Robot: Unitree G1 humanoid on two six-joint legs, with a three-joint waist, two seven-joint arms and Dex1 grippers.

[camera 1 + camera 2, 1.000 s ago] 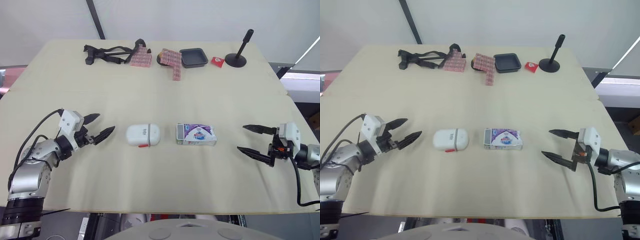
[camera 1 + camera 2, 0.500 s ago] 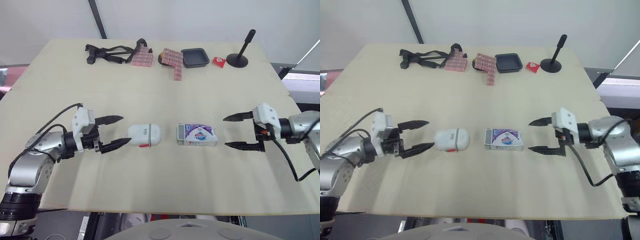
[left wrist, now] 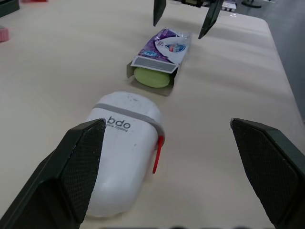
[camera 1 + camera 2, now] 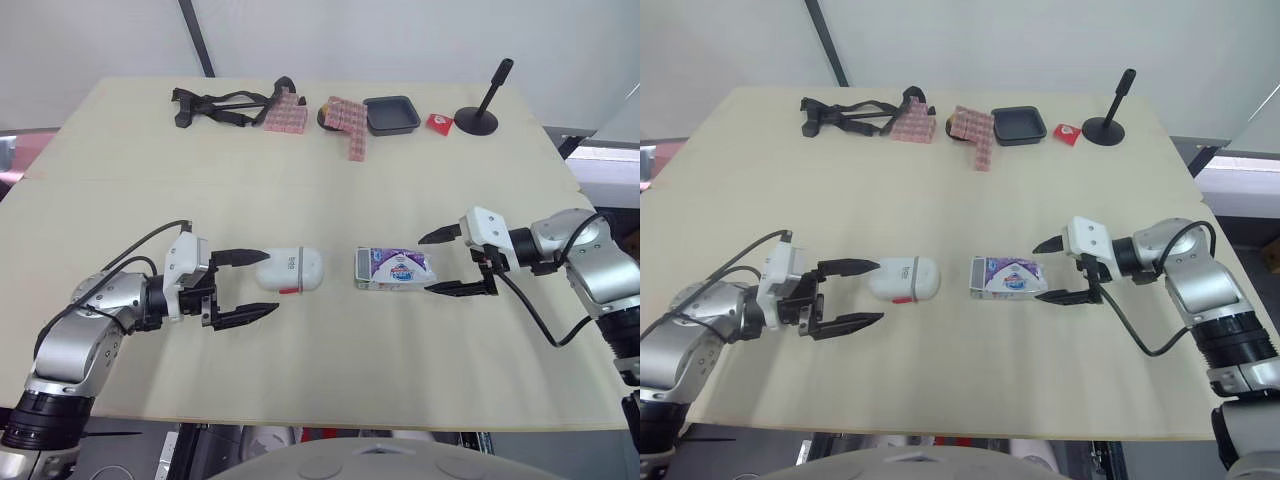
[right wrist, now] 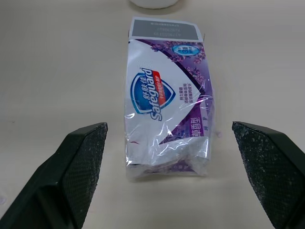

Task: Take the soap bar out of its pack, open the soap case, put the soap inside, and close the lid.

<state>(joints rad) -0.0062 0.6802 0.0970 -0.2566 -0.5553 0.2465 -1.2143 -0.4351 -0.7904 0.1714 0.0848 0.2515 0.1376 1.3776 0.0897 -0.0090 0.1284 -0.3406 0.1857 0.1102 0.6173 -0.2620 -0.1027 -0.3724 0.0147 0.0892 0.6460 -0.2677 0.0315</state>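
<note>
The white soap case [image 4: 288,269] lies shut on the table [image 4: 320,380], with a red latch on its front side. Just right of it lies the purple soap pack [image 4: 393,269]. Its end toward the case is open, and the green soap bar [image 3: 151,78] shows inside. My left gripper [image 4: 268,284] is open and its fingers straddle the case's left end. My right gripper [image 4: 425,266] is open too, with one finger on each side of the pack's right end [image 5: 164,105]. Neither holds anything.
Along the table's far edge are a black strap tool [image 4: 215,105], pink block clusters [image 4: 283,113], a black tray [image 4: 388,114], a small red item [image 4: 436,122] and a black stand [image 4: 475,118].
Both arms have moved inward. The left gripper came from left of the case to its left end. The right gripper came from the table's right side to the pack's right end.
</note>
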